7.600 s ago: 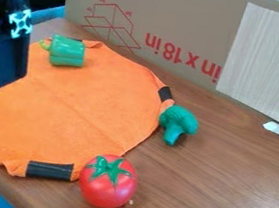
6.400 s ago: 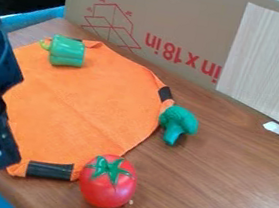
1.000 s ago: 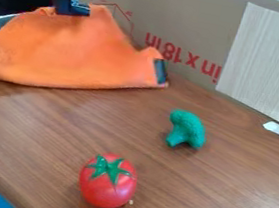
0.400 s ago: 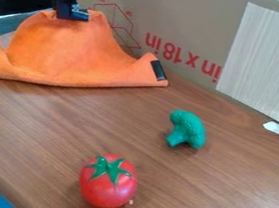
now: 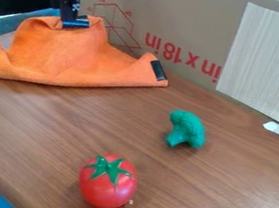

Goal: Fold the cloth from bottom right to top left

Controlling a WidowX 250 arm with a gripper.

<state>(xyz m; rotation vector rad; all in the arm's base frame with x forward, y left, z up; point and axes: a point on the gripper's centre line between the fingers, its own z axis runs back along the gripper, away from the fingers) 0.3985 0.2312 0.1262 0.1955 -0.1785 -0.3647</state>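
Observation:
The black gripper [image 5: 76, 23] is at the upper left, shut on the raised top edge of the orange cloth [image 5: 75, 62]. Below it the cloth bulges up in a peak, and its lower edge lies across the table from the left side to a black-banded corner at the right, near the cardboard. What lies under or behind the cloth is hidden.
On the wooden table [image 5: 42, 129], a green toy broccoli [image 5: 187, 129] lies right of centre and a red toy tomato [image 5: 107, 181] sits nearer the front. A cardboard wall [image 5: 178, 16] with a pale wood panel [image 5: 271, 63] stands along the back.
The gripper has come down a little with the cloth's raised edge, after the cloth was gripped and drawn to the upper left. The broccoli has shifted slightly right since the oldest frames.

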